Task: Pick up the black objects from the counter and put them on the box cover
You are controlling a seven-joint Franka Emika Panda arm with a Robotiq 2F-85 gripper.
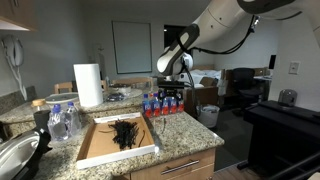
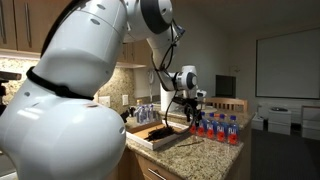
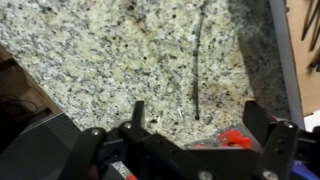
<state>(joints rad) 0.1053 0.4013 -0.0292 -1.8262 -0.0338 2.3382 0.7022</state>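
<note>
Gripper [image 3: 194, 110] jaws at full spread, nothing between them, touching nothing. On the wrist view I see both fingers [image 3: 136, 112] framing bare counter [image 3: 90, 50], speckled beige-brown granite. One thin black strand [image 3: 197, 70] lies straight on the granite ahead of the jaws, roughly centred between them and clear of both. The white rim of the box cover [image 3: 289, 60] runs just beside it on the right.

In an exterior view the gripper [image 1: 168, 92] hangs pointing down over the far part of the counter [image 1: 185, 135], just above a row of blue-capped bottles [image 1: 160, 106]. Can't tell from here if it touches them. The box cover [image 1: 100, 150] sits flat on the granite near the front edge. The black objects [image 1: 125, 132] are a spidery clump inside it, toward the far end.

Also on the counter: paper towel roll [image 1: 88, 85], clear plastic bottles [image 1: 60, 118], metal bowl [image 1: 15, 155] at the near corner. Wooden cabinet front [image 1: 180, 168] below. Room behind: whiteboard [image 1: 130, 47] on the far wall, dark furniture to one side.
</note>
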